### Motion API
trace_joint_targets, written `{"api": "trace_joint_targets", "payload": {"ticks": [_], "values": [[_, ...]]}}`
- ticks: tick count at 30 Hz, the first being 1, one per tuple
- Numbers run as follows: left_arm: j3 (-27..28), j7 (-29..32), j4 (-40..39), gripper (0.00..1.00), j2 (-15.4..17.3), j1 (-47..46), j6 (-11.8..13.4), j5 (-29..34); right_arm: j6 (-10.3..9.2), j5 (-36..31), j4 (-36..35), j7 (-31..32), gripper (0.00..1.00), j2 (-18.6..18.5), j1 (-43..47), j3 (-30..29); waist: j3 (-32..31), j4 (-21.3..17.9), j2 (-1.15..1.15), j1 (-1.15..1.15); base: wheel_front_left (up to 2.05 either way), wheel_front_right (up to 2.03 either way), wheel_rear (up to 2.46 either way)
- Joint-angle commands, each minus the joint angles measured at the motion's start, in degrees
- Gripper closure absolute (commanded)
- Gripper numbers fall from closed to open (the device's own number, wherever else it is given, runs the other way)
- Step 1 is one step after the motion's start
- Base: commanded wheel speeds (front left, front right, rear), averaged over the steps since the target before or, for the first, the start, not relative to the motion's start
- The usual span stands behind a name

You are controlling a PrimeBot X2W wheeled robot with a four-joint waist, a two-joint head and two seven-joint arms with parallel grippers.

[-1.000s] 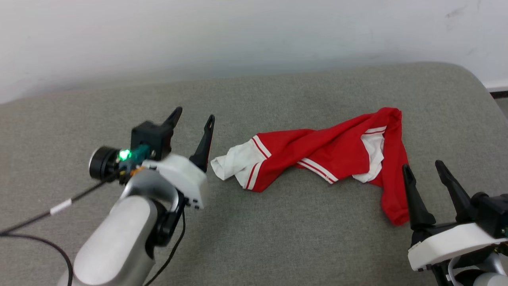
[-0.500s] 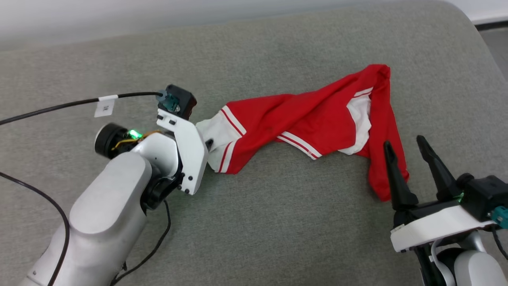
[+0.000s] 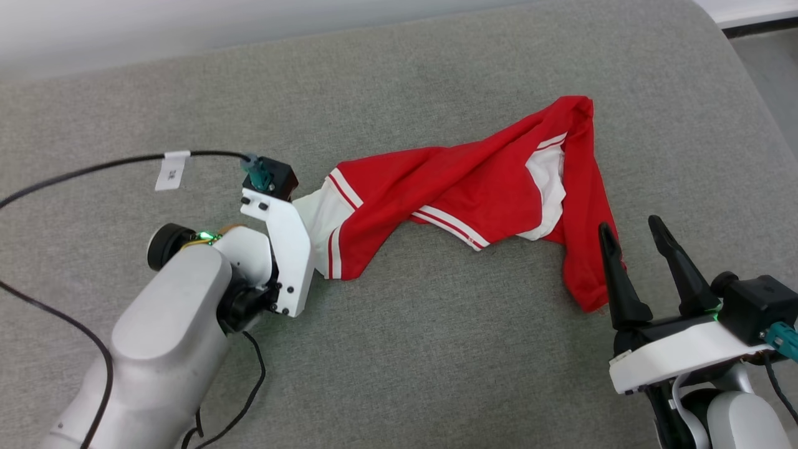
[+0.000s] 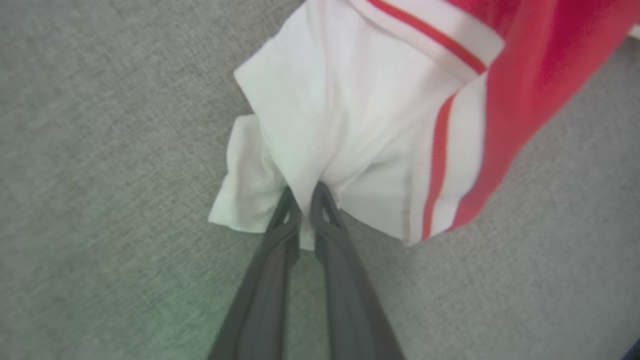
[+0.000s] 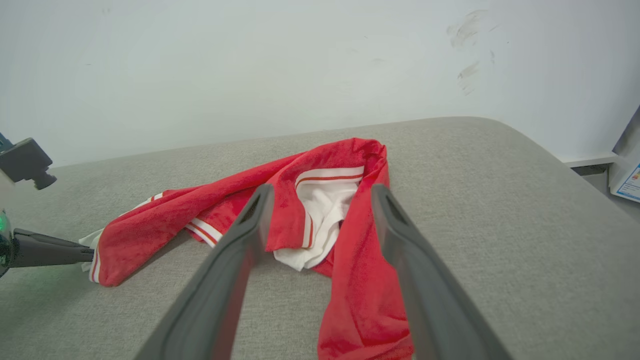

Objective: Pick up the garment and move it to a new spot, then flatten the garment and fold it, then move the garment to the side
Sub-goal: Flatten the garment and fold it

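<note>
Two arms: the left gripper (image 4: 305, 192) is down at the left end of the shirt (image 3: 474, 187); the right gripper (image 3: 629, 226) waits just off its right end.
Left fingers: pressed together on a fold of the white sleeve (image 4: 350, 125), with the cloth puckered between the tips.
Right fingers: spread apart with nothing between them, tips pointing away from the robot, just beside the red tail (image 3: 583, 274).
Where the shirt is: on the grey cushion (image 3: 399, 362), about midway across. I can't tell whether the pinched bit is off the surface.
Long axis: left to right across the cushion. It runs from the pinched sleeve, slants away toward the far right, then doubles back as the tail toward the right gripper.
What the move turns on: from the left fingers, the whole shirt stretches off to the right. I'd say a lift from that one end would drag the rest behind it. The right arm is the nearer one to the tail, which lies just ahead of its tips.
Look of the shirt: red body and white sleeves with red-and-white stripe trim. It is roped and twisted instead of spread out, with a second white patch showing inside the fold at the right. No chest print is visible.
Handling, my guess: thin and limp, so it will sag and trail from a single pinch.
</note>
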Motion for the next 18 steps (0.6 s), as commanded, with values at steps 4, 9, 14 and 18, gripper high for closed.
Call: {"api": "trace_joint_targets", "payload": {"ticks": [4, 9, 14, 18], "values": [[0.33, -5.27, -1.44, 1.0, 0.44, 3.67, 0.89, 0.84, -0.02, 0.03, -0.27, 0.62, 0.0, 0.32, 0.97, -0.92, -2.25, 1.41, 0.0, 0.0, 0.0, 0.0, 0.0], [1.96, -10.0, -8.98, 1.0, 2.72, 7.37, 3.11, 1.41, -0.02, 0.03, -0.86, 1.75, 0.0, 0.39, 2.4, -1.5, -5.08, 3.63, 0.0, 0.0, 0.0, 0.0, 0.0], [3.8, -12.04, -19.36, 1.0, 5.86, 14.32, 6.5, 0.55, -0.02, -0.41, -1.55, 3.28, 0.0, 0.43, 4.25, -2.57, -8.25, 6.12, 0.0, 0.0, 0.0, 0.0, 0.0], [5.54, -12.9, -27.73, 1.0, 8.44, 22.33, 10.54, -0.61, -0.02, -0.78, -2.34, 4.48, 0.0, 0.47, 5.95, -3.45, -10.67, 7.7, 0.0, 0.0, 0.0, 0.0, 0.0]]}}
